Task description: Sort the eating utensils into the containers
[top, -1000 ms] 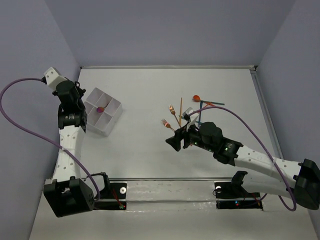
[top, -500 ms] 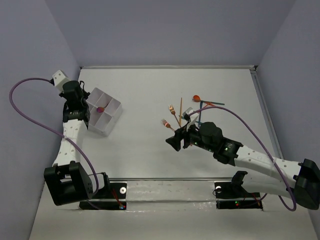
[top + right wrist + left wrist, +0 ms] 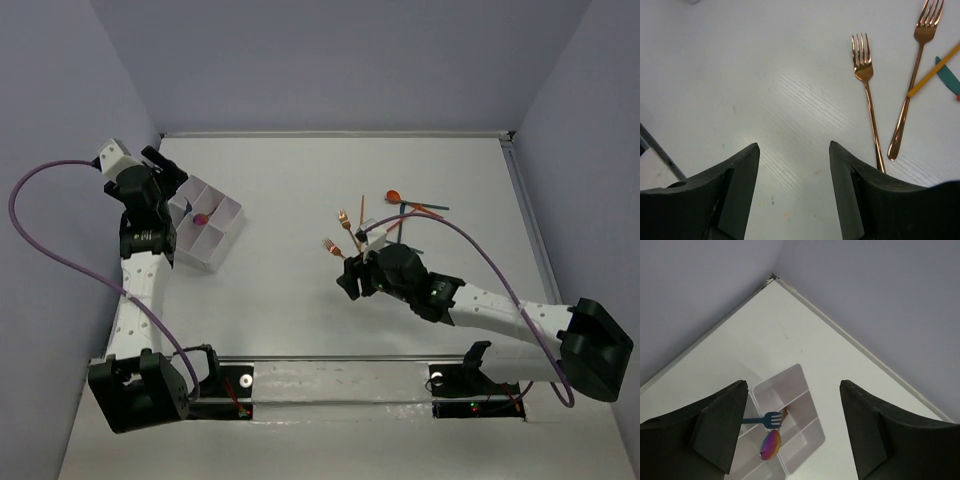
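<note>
Left hand (image 3: 792, 385) released above tray (image 3: 777, 390), blue fork (image 3: 770, 418) seemingly inside; right hand (image 3: 794, 147) closing behind copper forks (image 3: 863, 67).

A white table (image 3: 300, 190) fills the scene, with pale lavender walls at the far side (image 3: 330, 60), left (image 3: 60, 100) and right (image 3: 590, 100). A thin metal strip (image 3: 330, 133) runs along the table's far edge and another (image 3: 525, 220) along its right edge. A metal rail (image 3: 340, 375) crosses the near edge. Small coloured specks (image 3: 734, 107) mark the tabletop.
</note>
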`<control>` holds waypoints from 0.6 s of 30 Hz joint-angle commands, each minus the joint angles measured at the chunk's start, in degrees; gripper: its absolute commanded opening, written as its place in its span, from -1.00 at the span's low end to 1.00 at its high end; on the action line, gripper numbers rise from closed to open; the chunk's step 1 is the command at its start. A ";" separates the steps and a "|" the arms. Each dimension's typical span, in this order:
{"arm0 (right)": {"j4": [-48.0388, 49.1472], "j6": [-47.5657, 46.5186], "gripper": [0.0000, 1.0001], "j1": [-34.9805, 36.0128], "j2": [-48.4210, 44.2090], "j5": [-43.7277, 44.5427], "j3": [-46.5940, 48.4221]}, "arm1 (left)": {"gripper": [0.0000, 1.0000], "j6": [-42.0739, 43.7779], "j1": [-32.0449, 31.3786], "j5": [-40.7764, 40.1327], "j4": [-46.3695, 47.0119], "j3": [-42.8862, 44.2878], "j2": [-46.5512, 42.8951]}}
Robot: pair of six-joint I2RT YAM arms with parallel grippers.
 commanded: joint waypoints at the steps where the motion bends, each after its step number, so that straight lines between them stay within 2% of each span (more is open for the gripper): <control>1: -1.78 0.03 0.23 -2.42 2.84 4.00 3.17 | 0.73 -2.78 0.26 10.48 1.34 -0.87 -7.34; 7: -4.24 1.79 0.08 -7.17 7.75 4.18 4.66 | 0.76 -3.57 -2.28 28.23 -0.24 -8.43 -15.96; 11: -5.47 1.79 0.04 -8.23 11.72 5.84 6.67 | 0.76 -2.61 -3.52 37.20 -0.95 -16.94 -23.16; 18: -9.95 -0.31 -0.02 -8.76 19.18 5.24 11.42 | 0.77 -1.02 -4.31 43.99 -2.97 -20.48 -28.62</control>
